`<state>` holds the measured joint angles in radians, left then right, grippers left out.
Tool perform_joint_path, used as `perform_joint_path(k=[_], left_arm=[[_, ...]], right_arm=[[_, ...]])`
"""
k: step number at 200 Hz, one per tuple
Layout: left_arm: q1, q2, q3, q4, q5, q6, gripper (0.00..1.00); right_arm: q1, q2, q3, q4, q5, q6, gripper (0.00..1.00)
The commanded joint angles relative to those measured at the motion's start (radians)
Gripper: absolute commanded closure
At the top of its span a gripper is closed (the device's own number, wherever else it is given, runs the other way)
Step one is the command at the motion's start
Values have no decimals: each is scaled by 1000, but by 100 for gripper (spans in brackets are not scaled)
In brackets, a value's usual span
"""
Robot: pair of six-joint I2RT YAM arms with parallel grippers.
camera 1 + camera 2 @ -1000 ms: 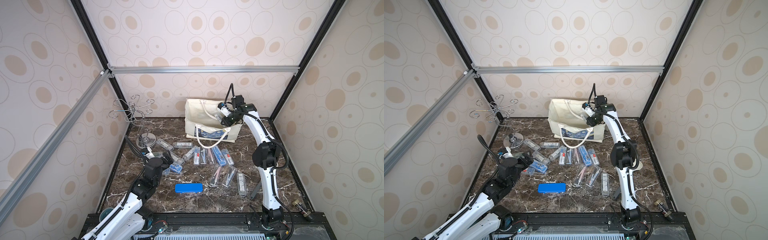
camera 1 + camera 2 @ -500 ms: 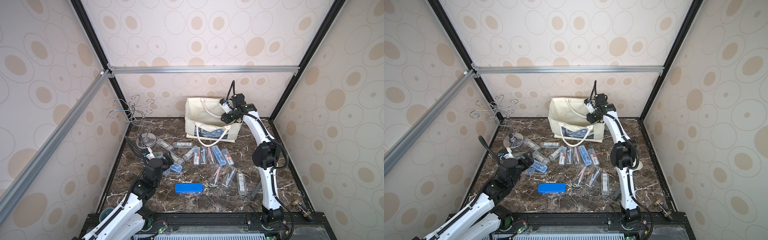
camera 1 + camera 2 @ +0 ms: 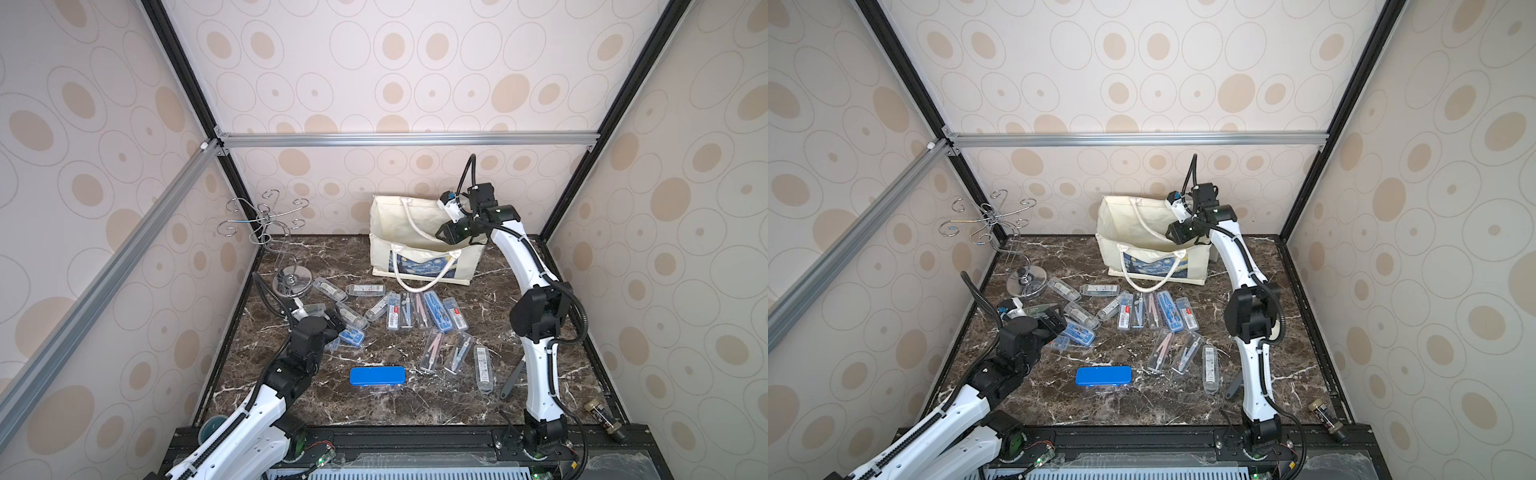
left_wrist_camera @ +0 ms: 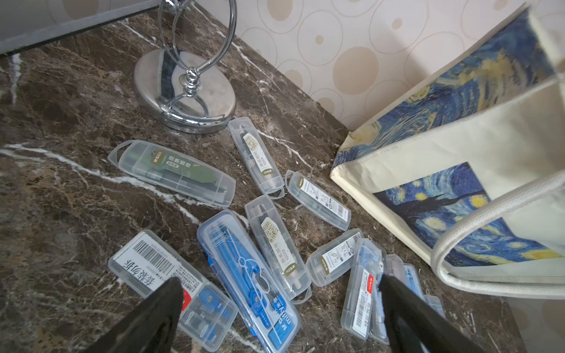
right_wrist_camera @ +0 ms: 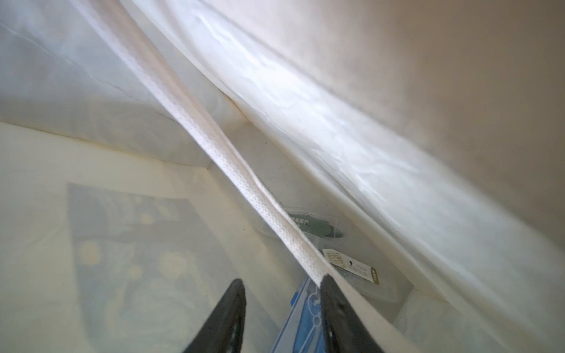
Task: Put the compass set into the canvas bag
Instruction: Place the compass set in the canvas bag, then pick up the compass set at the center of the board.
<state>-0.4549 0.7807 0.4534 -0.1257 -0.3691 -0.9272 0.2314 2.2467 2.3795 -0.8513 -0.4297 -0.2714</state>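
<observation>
Fingers (image 5: 237,305) of the right gripper (image 5: 282,284) stand parted and grasp nothing, just inside the mouth of the canvas bag (image 5: 91,152). Just below the gap between them shows a blue compass set (image 5: 302,324), clear of one finger; whether it brushes the other I cannot tell. A white rope handle (image 5: 244,183) runs against one fingertip and slants away above it. Past the tips, on the bag's floor, lie a white-labelled case (image 5: 354,266) and a green-filled case (image 5: 315,226). In both top views this gripper (image 3: 444,235) (image 3: 1177,232) dips through the mouth of the bag (image 3: 428,266) (image 3: 1158,266).

The left gripper (image 4: 276,281) (image 3: 336,322) hangs spread wide and empty over the marble table (image 4: 61,198). Right under its gap lies a blue-tinted case (image 4: 241,266), with more compass cases (image 4: 171,171) strewn around and beyond the tips. Farther out stands a chrome stand (image 4: 186,101), and the bag (image 4: 458,152) sits off to one side. Behind this gripper, toward the arm's base, rests a blue tin (image 3: 377,376).
</observation>
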Motion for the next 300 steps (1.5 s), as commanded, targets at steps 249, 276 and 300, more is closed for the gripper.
perform_joint_path(k=[249, 276, 300], left_arm=[[320, 441, 23, 15, 217, 5, 0], [325, 495, 61, -11, 226, 1, 2], [327, 533, 75, -7, 248, -8, 3]], right_arm=[[327, -796, -1105, 627, -44, 110, 44], [337, -768, -1149, 652, -52, 149, 44], [348, -744, -1164, 650, -52, 161, 44]])
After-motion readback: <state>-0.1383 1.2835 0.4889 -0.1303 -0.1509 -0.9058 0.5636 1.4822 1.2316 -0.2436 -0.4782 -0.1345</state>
